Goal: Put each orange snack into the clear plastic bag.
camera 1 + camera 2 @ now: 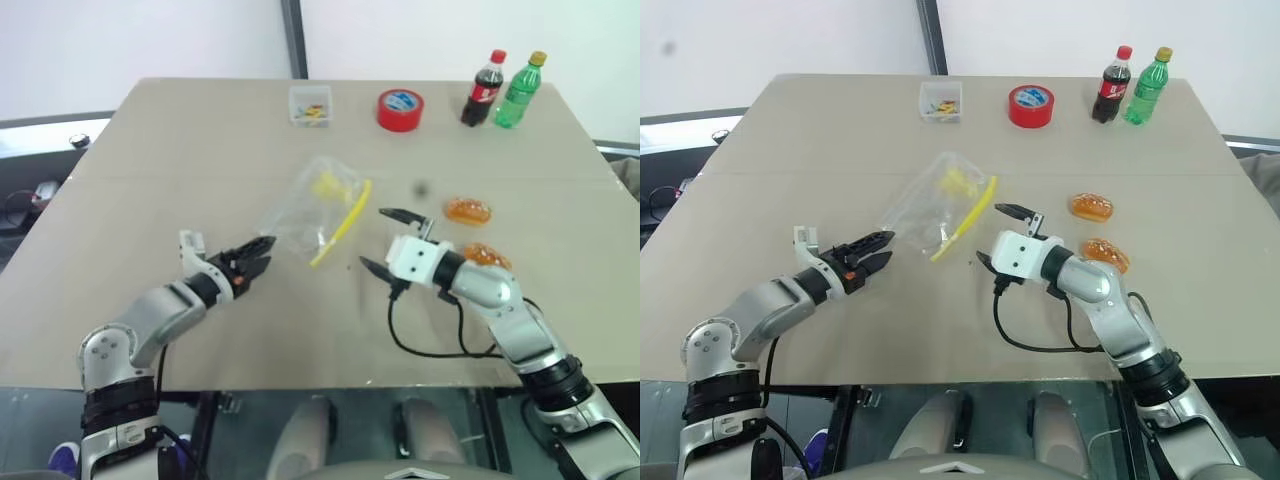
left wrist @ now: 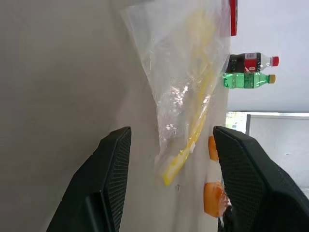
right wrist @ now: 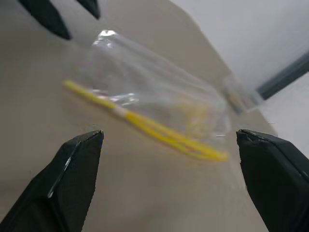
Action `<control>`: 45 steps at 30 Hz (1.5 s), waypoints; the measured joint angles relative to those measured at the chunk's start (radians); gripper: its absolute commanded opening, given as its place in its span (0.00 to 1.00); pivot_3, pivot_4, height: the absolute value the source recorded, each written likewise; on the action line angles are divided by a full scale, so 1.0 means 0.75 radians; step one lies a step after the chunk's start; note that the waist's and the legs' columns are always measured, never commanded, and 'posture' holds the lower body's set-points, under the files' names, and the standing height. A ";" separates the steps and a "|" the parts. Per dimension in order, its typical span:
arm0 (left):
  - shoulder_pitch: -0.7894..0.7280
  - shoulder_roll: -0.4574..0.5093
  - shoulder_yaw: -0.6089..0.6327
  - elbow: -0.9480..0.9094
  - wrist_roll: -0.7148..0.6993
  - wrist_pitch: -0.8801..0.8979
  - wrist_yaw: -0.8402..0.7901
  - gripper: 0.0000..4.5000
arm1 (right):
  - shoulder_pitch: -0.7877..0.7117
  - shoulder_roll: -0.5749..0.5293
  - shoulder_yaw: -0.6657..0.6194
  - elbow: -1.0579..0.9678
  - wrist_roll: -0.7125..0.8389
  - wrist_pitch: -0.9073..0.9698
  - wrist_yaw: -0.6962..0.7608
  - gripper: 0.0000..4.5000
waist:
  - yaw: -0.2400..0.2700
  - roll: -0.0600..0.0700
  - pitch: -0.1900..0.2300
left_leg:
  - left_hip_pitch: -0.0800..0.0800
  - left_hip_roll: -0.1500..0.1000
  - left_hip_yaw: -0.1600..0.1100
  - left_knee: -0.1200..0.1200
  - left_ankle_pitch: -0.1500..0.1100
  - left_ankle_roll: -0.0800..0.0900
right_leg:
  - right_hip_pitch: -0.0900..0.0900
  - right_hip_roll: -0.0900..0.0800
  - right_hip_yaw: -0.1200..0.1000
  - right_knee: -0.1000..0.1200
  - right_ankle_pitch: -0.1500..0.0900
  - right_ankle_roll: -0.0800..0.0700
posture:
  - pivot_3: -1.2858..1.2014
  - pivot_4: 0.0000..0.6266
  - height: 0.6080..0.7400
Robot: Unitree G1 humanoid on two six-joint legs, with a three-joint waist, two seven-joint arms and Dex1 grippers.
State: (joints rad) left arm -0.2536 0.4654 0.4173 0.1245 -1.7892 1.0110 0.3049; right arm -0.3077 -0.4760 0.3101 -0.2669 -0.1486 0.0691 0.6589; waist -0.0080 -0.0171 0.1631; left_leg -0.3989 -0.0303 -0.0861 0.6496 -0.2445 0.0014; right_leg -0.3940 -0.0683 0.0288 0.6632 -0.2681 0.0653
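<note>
The clear plastic bag (image 1: 312, 205) lies crumpled at the middle of the table, its yellow seal strip (image 1: 341, 226) on the side toward my right arm. My left gripper (image 1: 265, 253) is open just short of the bag's near left corner, with nothing between its fingers. My right gripper (image 1: 375, 238) is wide open and empty, a little to the right of the seal strip and pointing at it. Two orange snacks sit on the table to the right: one (image 1: 468, 211) beyond the right gripper, the other (image 1: 488, 256) right beside my right forearm.
Along the far edge stand a small clear box of coloured bits (image 1: 310, 104), a red tape roll (image 1: 400, 109), a cola bottle (image 1: 484, 88) and a green bottle (image 1: 521, 90). A black cable (image 1: 420, 345) loops under my right arm near the table's front edge.
</note>
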 measured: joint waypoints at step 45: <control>-0.362 -0.338 0.152 0.303 0.224 0.341 -0.332 0.01 | 0.004 -0.112 0.024 -0.103 -0.040 0.172 -0.170 1.00 | -0.003 0.006 -0.005 | 0.002 -0.002 -0.010 0.002 0.001 -0.001 | 0.008 -0.002 -0.009 -0.001 -0.001 0.001 | 0.52 0.24 1.00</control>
State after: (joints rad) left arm -0.5251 0.2116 0.5315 0.3516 -1.6209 1.2670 0.0560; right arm -0.3048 -0.5604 0.3280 -0.3439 -0.1783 0.1978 0.5314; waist -0.0101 -0.0125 0.1595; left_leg -0.3971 -0.0315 -0.0933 0.6512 -0.2435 0.0007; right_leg -0.3881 -0.0701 0.0218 0.6624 -0.2687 0.0664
